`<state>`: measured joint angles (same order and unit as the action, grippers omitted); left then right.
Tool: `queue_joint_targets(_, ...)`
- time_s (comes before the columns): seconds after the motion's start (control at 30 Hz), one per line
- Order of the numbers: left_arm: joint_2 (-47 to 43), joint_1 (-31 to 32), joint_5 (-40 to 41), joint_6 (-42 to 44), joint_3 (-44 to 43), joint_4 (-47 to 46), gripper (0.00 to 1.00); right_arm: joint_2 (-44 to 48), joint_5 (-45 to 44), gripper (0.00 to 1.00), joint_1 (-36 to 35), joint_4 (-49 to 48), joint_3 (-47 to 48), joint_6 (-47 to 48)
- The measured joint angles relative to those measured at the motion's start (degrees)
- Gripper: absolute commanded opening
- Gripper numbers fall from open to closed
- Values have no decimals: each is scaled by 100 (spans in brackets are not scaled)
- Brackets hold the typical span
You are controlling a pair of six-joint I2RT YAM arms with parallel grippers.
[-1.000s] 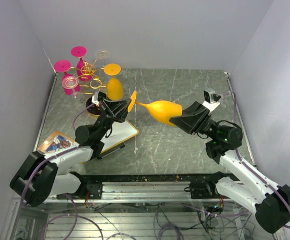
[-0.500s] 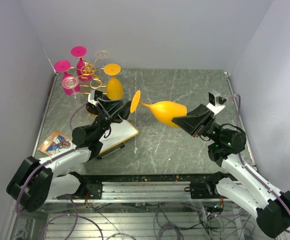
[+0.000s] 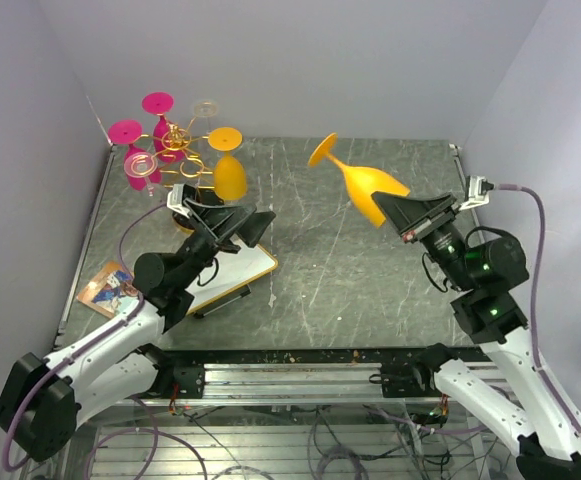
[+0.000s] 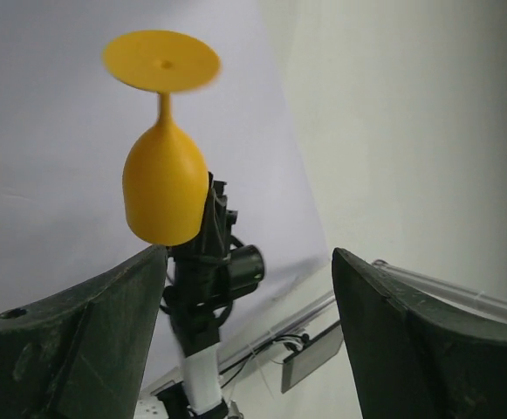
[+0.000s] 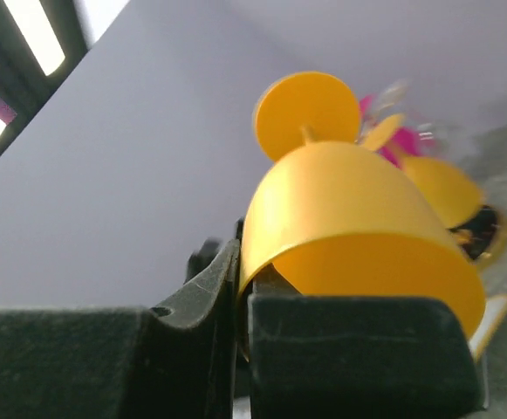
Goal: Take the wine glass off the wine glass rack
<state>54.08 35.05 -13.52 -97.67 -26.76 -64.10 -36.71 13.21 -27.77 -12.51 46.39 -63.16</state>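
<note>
A yellow wine glass is held in the air over the middle of the table, its foot pointing up and to the left. My right gripper is shut on the rim of its bowl; the right wrist view shows the thin yellow wall pinched between the pads of that gripper. My left gripper stands open and empty beside the wine glass rack. In the left wrist view the glass hangs well beyond the spread left gripper.
The gold rack holds two pink glasses, two clear glasses and another yellow glass. A white board and a picture card lie near the left arm. Walls enclose the table on three sides.
My left gripper let go of the glass's foot and opened, drawing back slightly. My right arm carried the glass up and to the right, swinging its foot upward.
</note>
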Motion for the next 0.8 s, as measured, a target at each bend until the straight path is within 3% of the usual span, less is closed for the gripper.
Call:
queue_joint_targets(0.13, -293, 0, 0, 380, -81, 966, 86, -39, -1351, 0, 0, 1659, 527, -98)
queue_joint_targets(0.4, -813, 0, 20, 1259, -737, 2721, 87, 13, -3410, 0, 0, 4006, 726, -601)
queue_joint_targets(0.67, -1147, 0, 184, 2135, -1414, 4242, 87, -1488, -4603, 0, -2, 6400, 2503, -1615)
queue_joint_targets(0.8, -1252, 0, 289, 2404, -1528, 4732, 88, -2063, -4863, 0, 0, 7138, 2994, -1838)
